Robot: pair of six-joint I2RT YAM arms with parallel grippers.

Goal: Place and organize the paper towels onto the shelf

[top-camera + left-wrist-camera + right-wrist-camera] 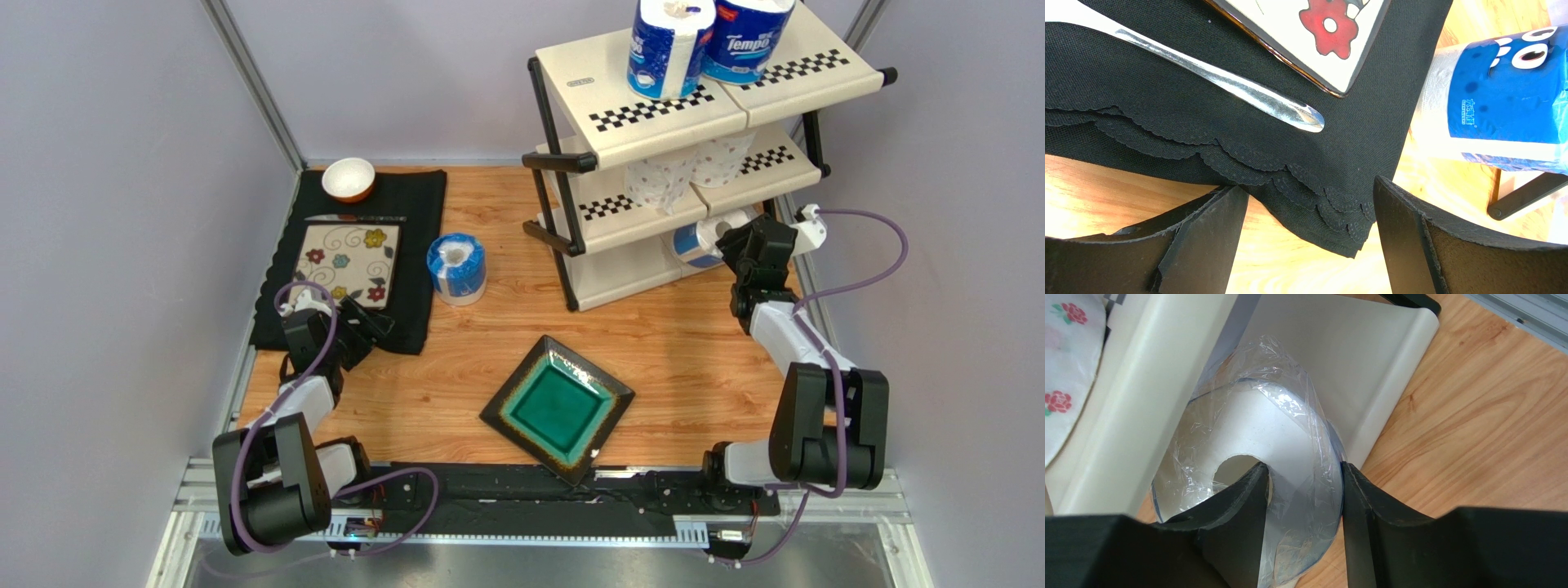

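Jaws on the right gripper (1303,471) are clenched on a wrapped roll (1247,422). One finger sits in the hollow core, the other on the outer rim, pinching the roll wall. The roll lies on its side at the open end of the shelf (638,116), on the bottom tier and partly past the panel edge.

Left gripper (1309,190) jaws stand apart with nothing between them. It hovers over the scalloped edge of the black placemat (1168,98).

Handling, my read:
- Rolls are light and soft, so the wall crushes under a hard squeeze.
- The clear film is loose and crinkled, so it's slippery and can slide over the paper.
- A core-and-rim pinch looks like the safest hold. Across the full width looks too wide for these fingers.

One loose roll (456,267) stands upright on the wood table near the placemat, with a blue-and-white wrapper and the core facing up. It looks like the next pick for the left side.

Already on the shelf:
- Two blue-wrapped rolls (669,43) upright on the top tier.
- At least one white roll with a faint print (687,172) on the middle tier.

Shelf panels are smooth cream plastic with checkered strips on a black tube frame, so I expect little friction and rolls on their side may roll.

Also around:
- metal utensil (1247,92) on the placemat
- flowered tile (346,261)
- white bowl (348,179)
- green square plate (558,410)
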